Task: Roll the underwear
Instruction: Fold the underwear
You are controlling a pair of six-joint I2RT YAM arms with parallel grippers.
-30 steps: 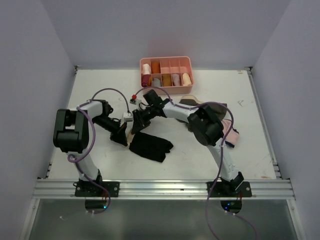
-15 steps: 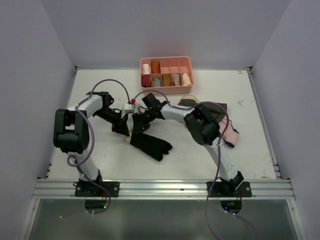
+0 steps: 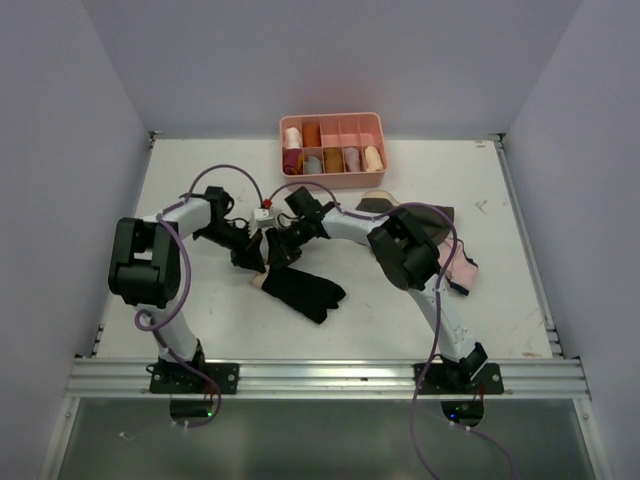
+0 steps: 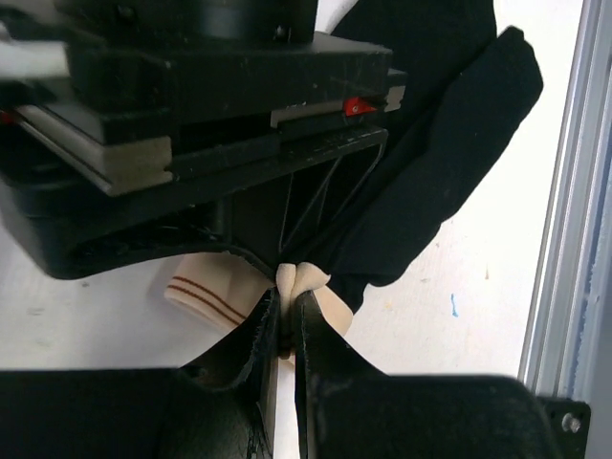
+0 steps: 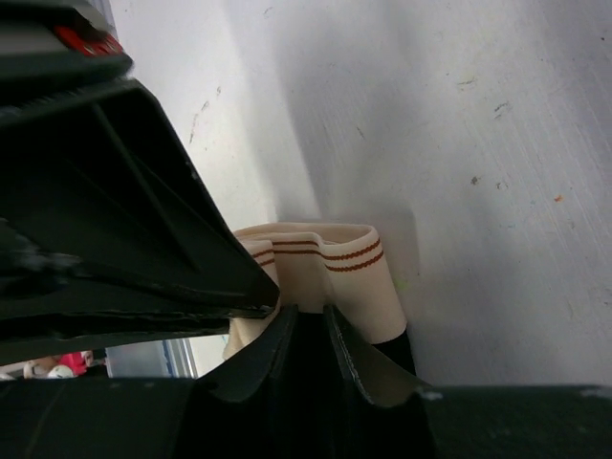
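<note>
– Where the left claw [image 4: 285, 323] pinches shut, what's in it?
– The beige waistband [image 4: 212, 295] of the underwear [image 3: 305, 292], clamped tight. The right claw [image 5: 304, 337] is open at the same edge, jaws narrow.
– And the rest?
– Black cloth spread on the surface [image 3: 200, 310], left of middle, toward the near edge.

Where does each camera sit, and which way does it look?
Top: above and behind the arms, looking down on the table, both arms, the underwear and a pink tray.
Left wrist: on the left arm, looking along the left gripper pinching the beige waistband.
Right wrist: on the right arm, looking along the right gripper at that waistband.
Shared: all show the underwear; each wrist view shows the other gripper.
</note>
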